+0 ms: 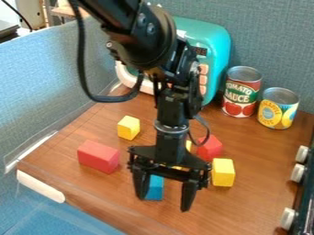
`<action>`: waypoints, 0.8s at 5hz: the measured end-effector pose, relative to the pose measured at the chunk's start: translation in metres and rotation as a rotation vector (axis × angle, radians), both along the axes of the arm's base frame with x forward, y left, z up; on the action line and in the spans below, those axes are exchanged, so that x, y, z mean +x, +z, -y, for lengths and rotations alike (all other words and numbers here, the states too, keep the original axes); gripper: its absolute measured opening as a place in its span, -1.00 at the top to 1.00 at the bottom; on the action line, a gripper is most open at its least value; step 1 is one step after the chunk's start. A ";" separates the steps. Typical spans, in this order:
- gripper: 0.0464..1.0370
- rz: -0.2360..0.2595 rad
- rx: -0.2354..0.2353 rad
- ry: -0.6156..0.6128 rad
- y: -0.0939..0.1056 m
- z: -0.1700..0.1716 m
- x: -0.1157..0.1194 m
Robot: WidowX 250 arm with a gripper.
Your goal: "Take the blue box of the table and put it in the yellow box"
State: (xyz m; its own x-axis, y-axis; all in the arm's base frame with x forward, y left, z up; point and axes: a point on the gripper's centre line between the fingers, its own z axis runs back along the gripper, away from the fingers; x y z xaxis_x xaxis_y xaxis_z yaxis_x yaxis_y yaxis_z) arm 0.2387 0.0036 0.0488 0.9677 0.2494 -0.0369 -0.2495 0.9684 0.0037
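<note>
Gripper spread wide over the table, nothing clamped that I can see. Blue block sits on the wood between the fingers, hard by one of them. Biggest risk: it's off-centre, so closing could shove or twist it, or land a tip on top. Next: a sideways correction could clip the yellow block beside the other finger. Smaller: yellows look solid (so "in" probably means "on"), and a sloppy release could slide off.

Materials: table brown, streaky wood grain, mild sheen. Toy microwave smooth teal, rounded corners. Cans cylindrical, metal-rimmed. Blocks flat-faced, crisp-edged; I'd expect slippery if pinched at a corner.
</note>
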 end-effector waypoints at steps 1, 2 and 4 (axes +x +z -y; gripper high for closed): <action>-0.93 0.030 0.019 0.053 0.000 -0.011 0.005; -0.93 0.039 0.028 0.105 -0.004 -0.025 0.006; -0.93 0.030 0.035 0.145 -0.018 -0.039 0.012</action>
